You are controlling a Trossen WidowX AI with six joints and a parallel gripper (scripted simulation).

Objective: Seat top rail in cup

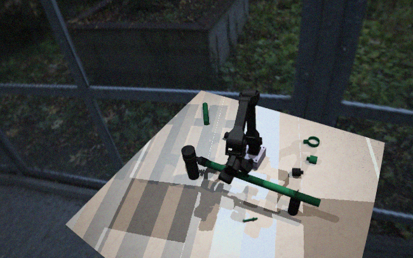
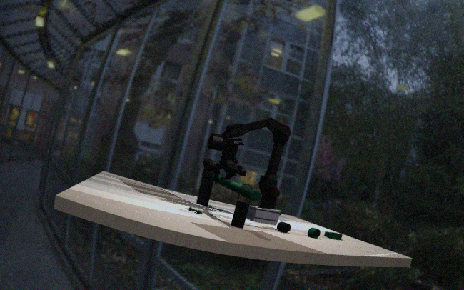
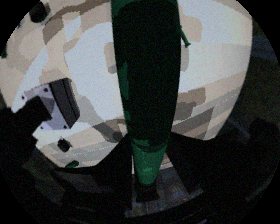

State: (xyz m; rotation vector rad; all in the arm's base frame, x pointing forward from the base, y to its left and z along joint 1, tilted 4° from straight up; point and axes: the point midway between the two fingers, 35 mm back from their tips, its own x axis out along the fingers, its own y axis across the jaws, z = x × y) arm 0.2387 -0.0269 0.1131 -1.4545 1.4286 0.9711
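The green rail is carried through the small post's loop, its cut end at the cup on the big post (seating depth unclear). It is clenched by the claw; a straight push along its axis is advised.

matte black jointed arm on a pale grey base block.

Dusk light; glazed metal-framed walls; grass beyond; pale patchwork table.
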